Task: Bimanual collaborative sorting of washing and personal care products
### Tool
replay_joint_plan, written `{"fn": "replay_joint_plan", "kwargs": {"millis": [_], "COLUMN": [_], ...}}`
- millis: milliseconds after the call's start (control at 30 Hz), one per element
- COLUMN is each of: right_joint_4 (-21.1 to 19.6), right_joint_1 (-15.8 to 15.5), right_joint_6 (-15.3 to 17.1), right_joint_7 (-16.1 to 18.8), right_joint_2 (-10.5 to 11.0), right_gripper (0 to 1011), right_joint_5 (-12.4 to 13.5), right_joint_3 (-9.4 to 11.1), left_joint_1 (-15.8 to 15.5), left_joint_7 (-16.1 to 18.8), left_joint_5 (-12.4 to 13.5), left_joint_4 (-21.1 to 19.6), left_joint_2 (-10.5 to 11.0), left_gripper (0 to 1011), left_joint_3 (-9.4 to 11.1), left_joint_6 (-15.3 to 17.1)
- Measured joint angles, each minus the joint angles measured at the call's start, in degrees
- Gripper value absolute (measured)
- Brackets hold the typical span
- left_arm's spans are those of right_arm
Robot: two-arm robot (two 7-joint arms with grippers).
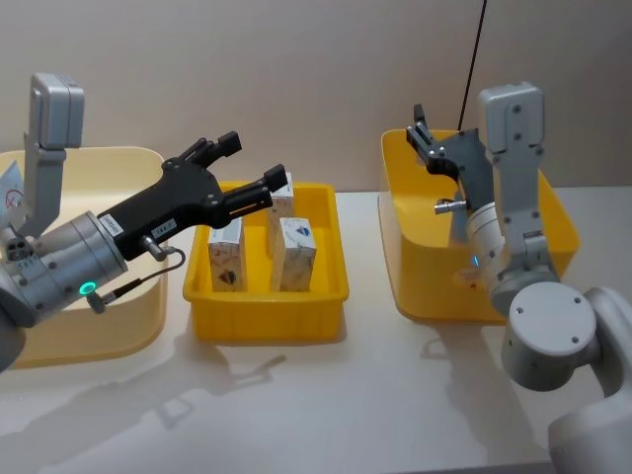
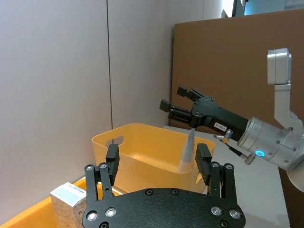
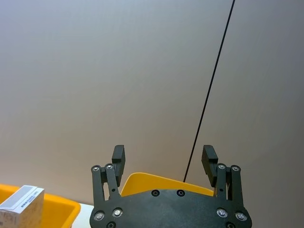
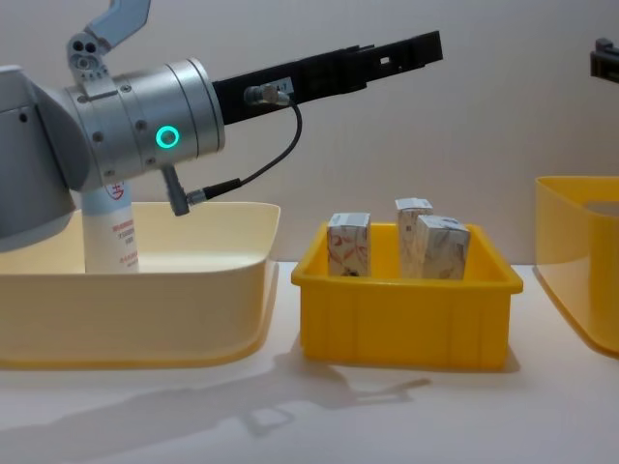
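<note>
Cartons (image 1: 295, 253), three small white ones with marbled print, stand upright and slightly apart in the yellow tray (image 1: 267, 321) at the middle of the bench (image 1: 346, 415). A white tube (image 4: 109, 227) stands upright in the cream bin (image 1: 99, 336) on the robot's left. What looks like the crimped end of a second tube (image 2: 186, 154) pokes up inside the yellow bin (image 1: 425, 296) on the right. The left gripper (image 1: 253, 158) hangs above the rear left of the tray with its fingers spread wide and nothing between them. The right gripper (image 3: 164, 159) is raised over the yellow bin, equally wide and empty. The cartons are probably light, thin card: stiff along the edges but easy to dent on the flat faces, and likely to topple if nudged. A gentle pinch across two opposite faces at the upper half should suit them, coming straight down into the gaps between neighbours. The tubes look soft and glossy, so they may squash or slip. The firmer body low down, near the cap end, seems the safer place to hold than the thin flat crimp.
</note>
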Motion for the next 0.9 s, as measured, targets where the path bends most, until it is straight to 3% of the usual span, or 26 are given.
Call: {"fn": "replay_joint_plan", "kwargs": {"millis": [300,900], "right_joint_4": [-1.45,-7.11], "right_joint_1": [-2.47,-12.21], "right_joint_6": [-0.01,-0.23], "right_joint_7": [1.69,8.46], "right_joint_2": [1.25,6.29], "right_gripper": [1001,1001], "right_joint_5": [2.98,14.83], "right_joint_3": [-0.63,-3.04], "left_joint_1": [2.08,8.99], "left_joint_7": [3.88,16.97], "left_joint_5": [2.23,9.95], "left_joint_4": [-1.97,-8.44], "left_joint_2": [0.79,3.48], "left_gripper": [1000,1001], "left_joint_3": [0.02,0.12], "left_joint_6": [0.00,-0.05]}}
